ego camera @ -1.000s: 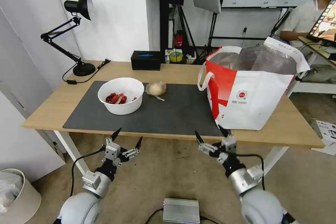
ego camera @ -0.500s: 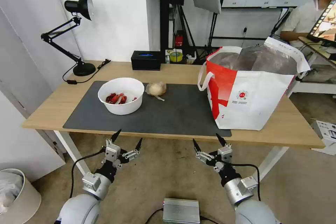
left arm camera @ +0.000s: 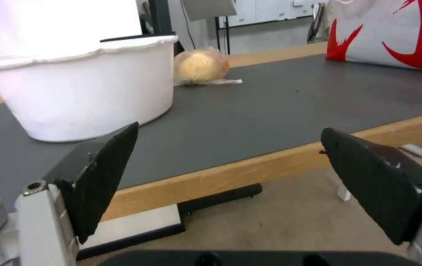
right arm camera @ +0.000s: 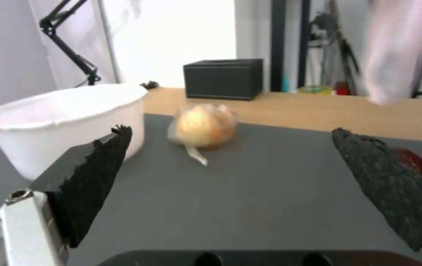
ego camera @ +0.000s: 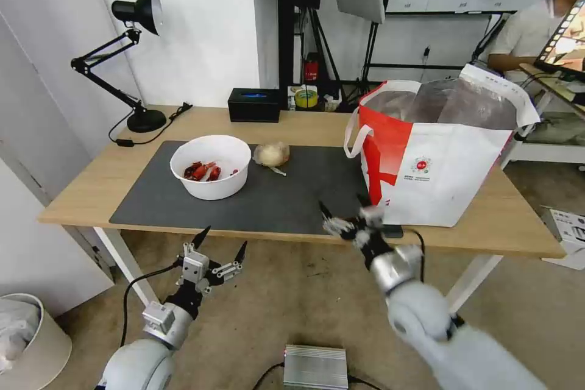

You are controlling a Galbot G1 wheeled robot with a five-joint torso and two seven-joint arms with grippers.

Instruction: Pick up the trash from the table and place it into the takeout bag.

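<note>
A white round bowl (ego camera: 210,166) with red shellfish scraps sits on the dark grey mat (ego camera: 292,195) of the light-wood table (ego camera: 91,189). Just right of it lies a beige plastic-wrap ball (ego camera: 272,154). The takeout bag (ego camera: 432,158), white with a red side panel, stands open on the table's right part. My right gripper (ego camera: 343,214) is open over the mat's front edge, left of the bag, facing the wrap ball (right arm camera: 203,125) and bowl (right arm camera: 58,122). Below the table's front edge my left gripper (ego camera: 220,241) hangs open, looking at the bowl (left arm camera: 80,88) and wrap ball (left arm camera: 200,66).
A black rectangular box (ego camera: 254,105) stands at the table's back edge, and a black desk lamp (ego camera: 131,61) at the back left. A bin (ego camera: 27,341) is on the floor at the left, a silver box (ego camera: 315,367) on the floor in front.
My right gripper has risen from below the table's front edge and moved forward and left over the mat's front edge. The left arm has stayed still.
</note>
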